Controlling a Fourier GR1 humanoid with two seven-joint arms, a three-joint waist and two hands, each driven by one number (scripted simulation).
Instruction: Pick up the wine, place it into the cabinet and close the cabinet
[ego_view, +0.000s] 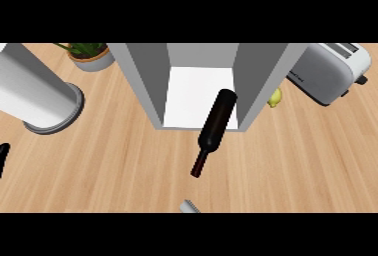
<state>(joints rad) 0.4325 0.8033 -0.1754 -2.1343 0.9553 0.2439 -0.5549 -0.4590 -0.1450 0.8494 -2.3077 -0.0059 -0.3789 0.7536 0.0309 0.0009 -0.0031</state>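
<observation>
Head view: wine bottle (214, 125) lies half inside the open cabinet (144, 85); hand (3, 155) state unclear; bottle could roll back out.

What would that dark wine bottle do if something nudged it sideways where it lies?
The wine bottle lies on its side, base on the cabinet floor and neck out over the counter, so it would probably roll. Its round, smooth body looks rigid and likely slippery. If it is glass, it is probably heavy for its size and could break.
</observation>
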